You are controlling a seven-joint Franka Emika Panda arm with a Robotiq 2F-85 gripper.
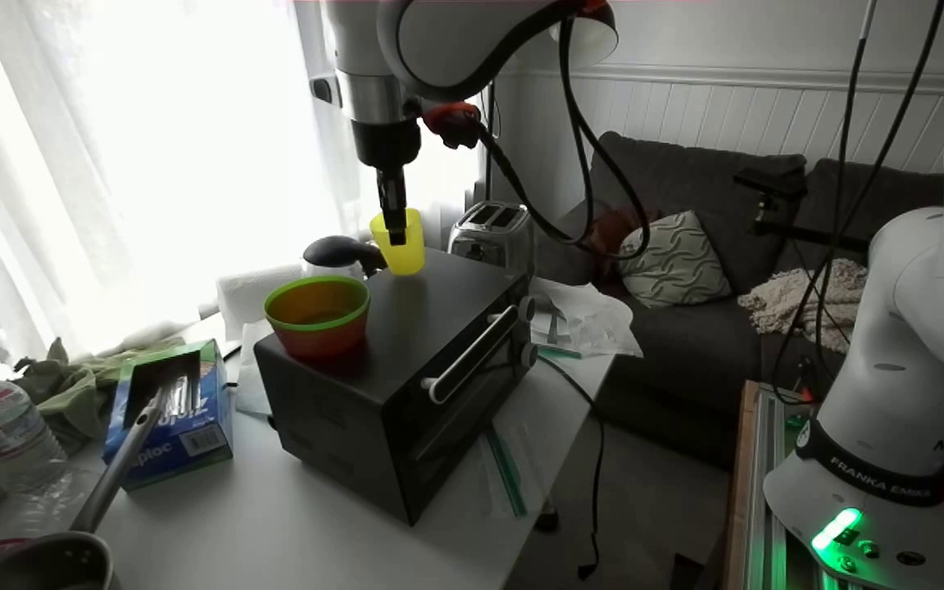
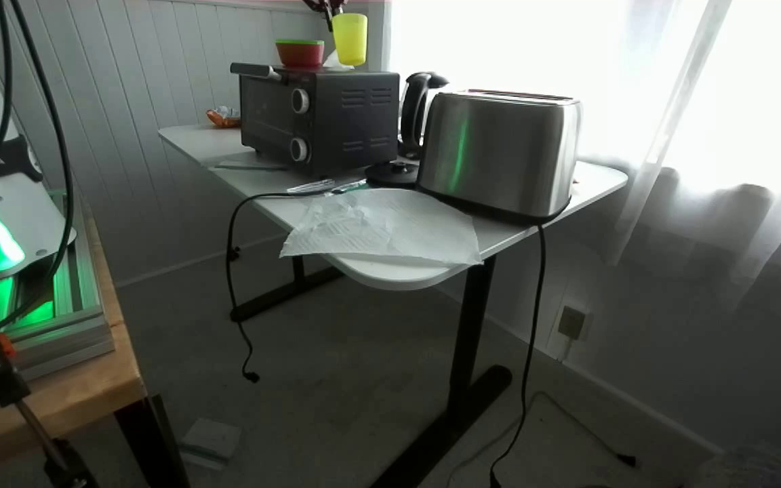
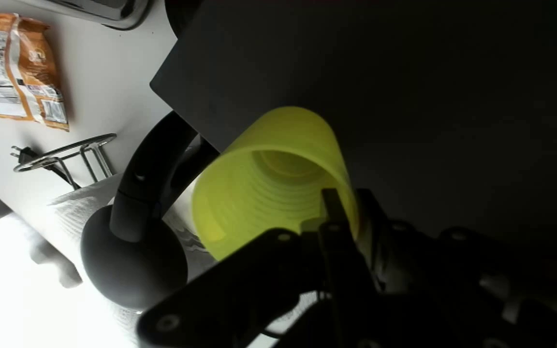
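Observation:
The gripper (image 1: 397, 236) points down at the yellow cup (image 1: 408, 256). In the wrist view the gripper (image 3: 345, 193) has one finger inside the cup (image 3: 278, 193) and one outside, closed about its rim wall. The cup is upright and also shows in an exterior view (image 2: 350, 41). Its base is at or just above the top of the dark toaster oven (image 1: 447, 303); I cannot tell if they touch. A red bowl with a green rim (image 1: 316, 332) stands on the oven, at the far end from the cup. The outer fingertip's contact is in deep shadow.
A black kettle (image 3: 136, 261) stands close beside the cup, behind the oven. A silver toaster (image 2: 499, 152) is past the oven's end. An orange bag (image 3: 24, 72) lies on the table (image 2: 607, 177). A blue box (image 1: 193, 434) and a pan (image 1: 38, 565) are at the near side.

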